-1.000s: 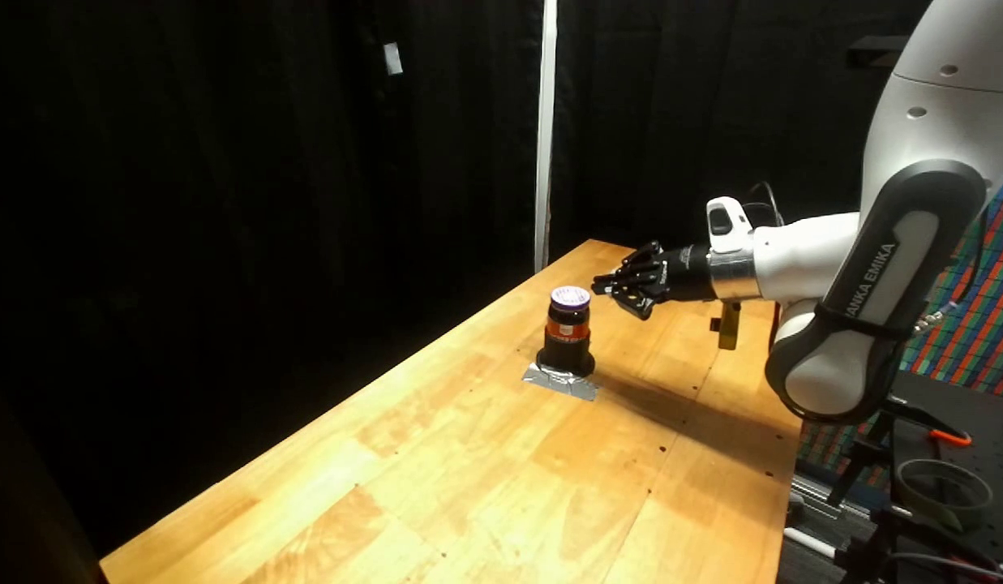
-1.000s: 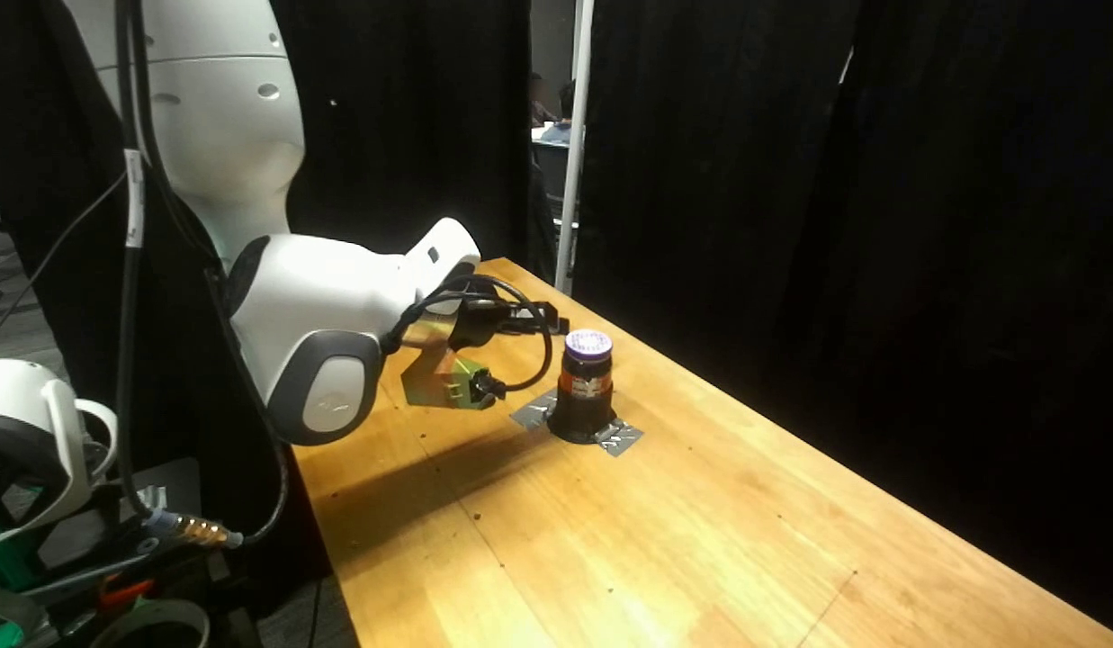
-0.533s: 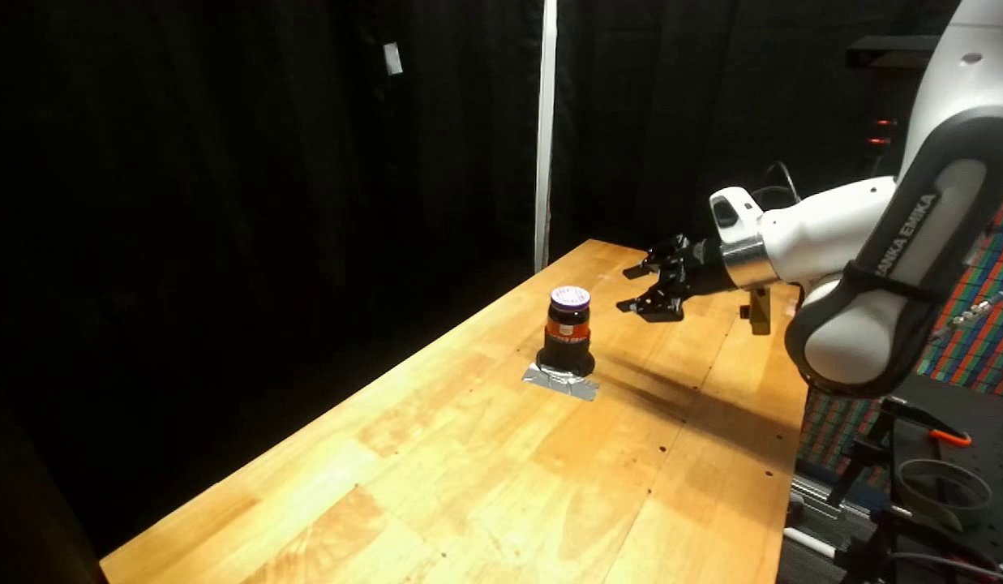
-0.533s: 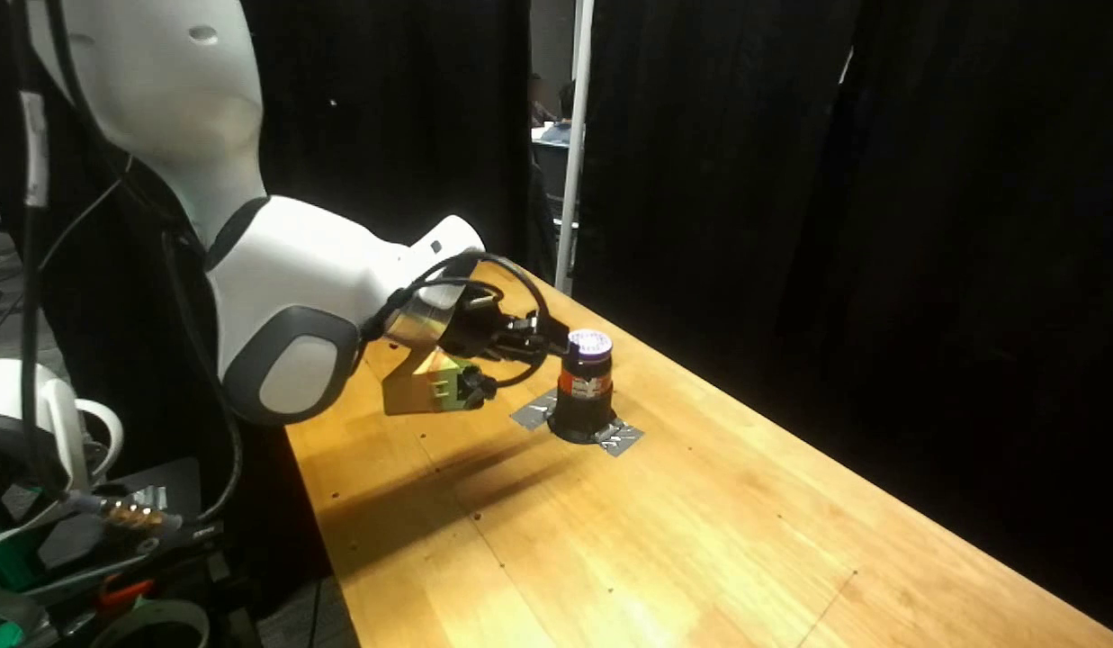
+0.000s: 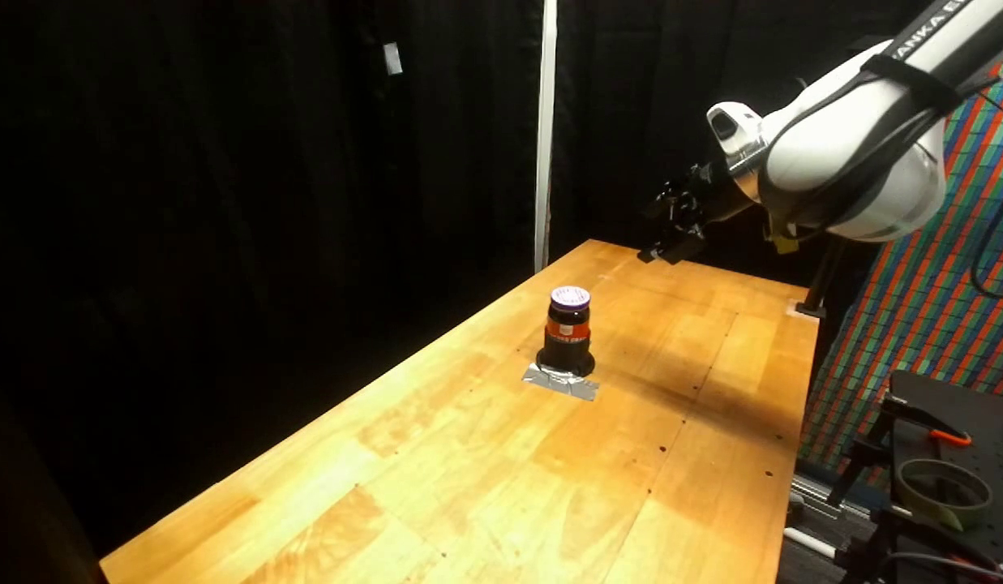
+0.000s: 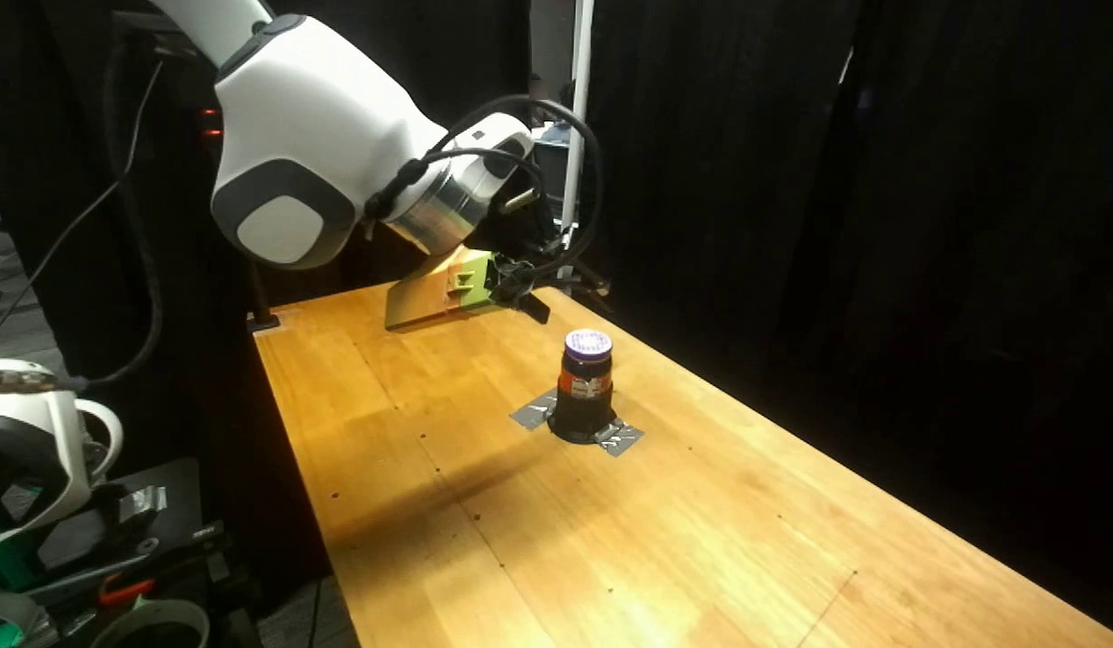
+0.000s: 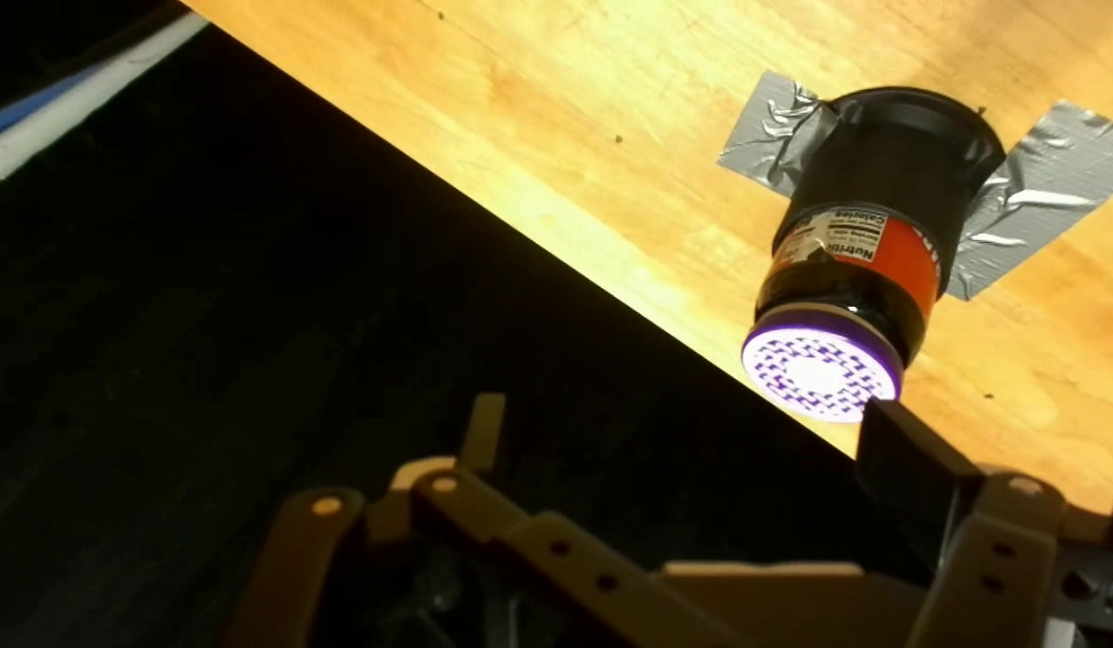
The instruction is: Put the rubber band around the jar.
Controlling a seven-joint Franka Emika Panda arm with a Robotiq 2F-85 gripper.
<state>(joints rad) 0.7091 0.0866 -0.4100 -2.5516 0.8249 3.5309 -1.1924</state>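
In an exterior view, your hand [image 5: 652, 232] hung above the bench [image 5: 469, 454], apart from the jar [image 5: 567, 324]. The jar stood upright in a black holder [image 5: 564, 355], toward the bench's left long edge. In an exterior view, you could see silver tape [image 6: 621, 439] on two sides of the holder's foot. In the wrist view, your fingertips [image 7: 907, 459] stood apart, one in front of the jar's purple lid [image 7: 817, 373].

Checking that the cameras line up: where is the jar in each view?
In an exterior view: jar, right of and just below centre.
In an exterior view: jar, barely right of centre, slightly below.
Wrist view: jar, right of centre, near mid-height, appearing inverted.
Shared landmark: silver tape, near the jar in all three.
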